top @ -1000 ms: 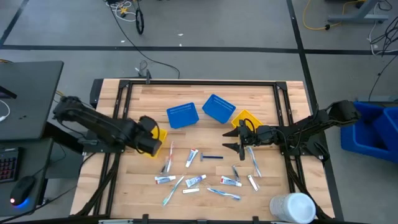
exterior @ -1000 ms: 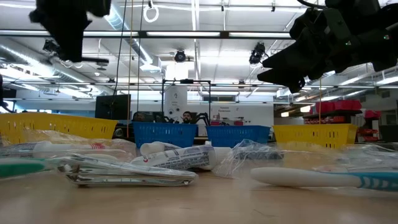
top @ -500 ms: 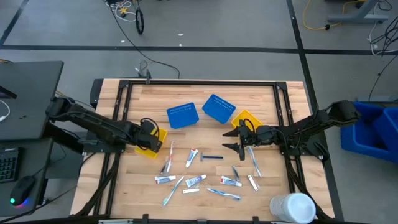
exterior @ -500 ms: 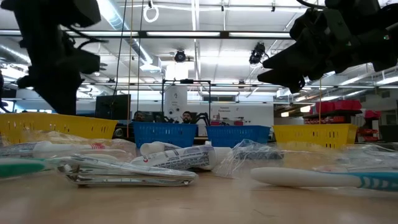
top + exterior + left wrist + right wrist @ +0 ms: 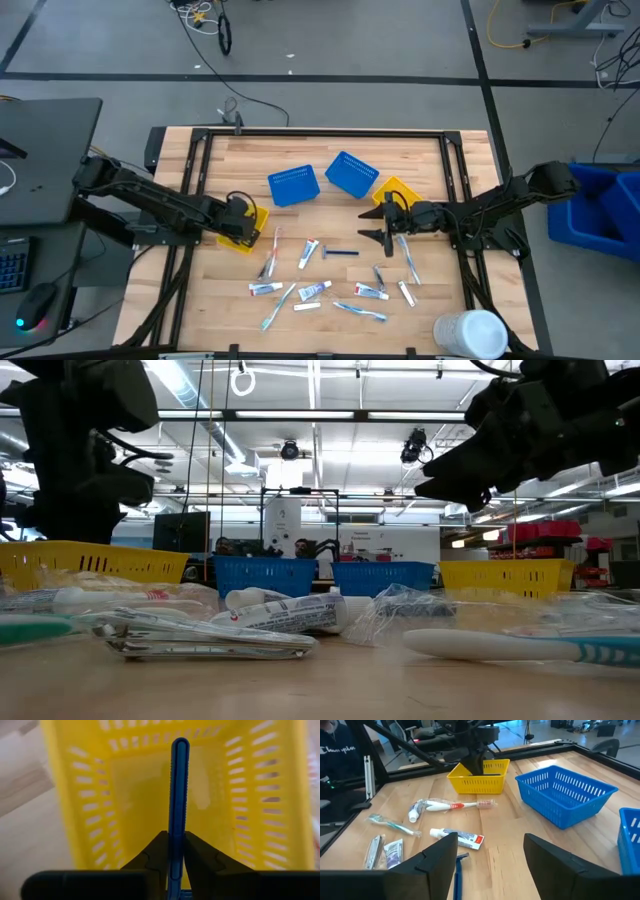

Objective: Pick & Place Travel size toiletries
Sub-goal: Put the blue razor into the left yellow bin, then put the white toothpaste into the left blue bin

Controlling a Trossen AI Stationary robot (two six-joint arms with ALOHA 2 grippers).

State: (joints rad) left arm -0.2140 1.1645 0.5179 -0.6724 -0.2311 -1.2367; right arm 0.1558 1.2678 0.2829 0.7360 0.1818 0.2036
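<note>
Small white tubes, toothbrushes and wrapped items lie flat on the near middle of the table [image 5: 320,285]. A dark blue razor [image 5: 340,253] lies just beyond them. My left gripper [image 5: 240,222] hangs over the left yellow basket [image 5: 256,216] and is shut on a slim blue stick-shaped item [image 5: 178,785]. My right gripper [image 5: 371,226] is open and hovers above the table right of the razor [image 5: 458,870], pointing toward the table's left. It touches nothing. My left gripper pinches the slim blue item between its two fingers, at a point along its shaft [image 5: 173,851]. The fingers lie along the item. Its free end [image 5: 179,744] sticks out past the fingertips over the inside of the yellow basket [image 5: 150,795], clear of it.
Two blue mesh baskets [image 5: 294,185] [image 5: 351,173] stand toward the far middle, with a second yellow basket [image 5: 398,190] right of them. A large white cylinder [image 5: 470,333] stands at the near right corner. Bare wood lies along the far edge and left of the toiletries.
My left gripper, shut on the blue item throughout, has come down from high above the table to just over the left yellow basket, shifting slightly toward the near edge. My right gripper has kept still.
</note>
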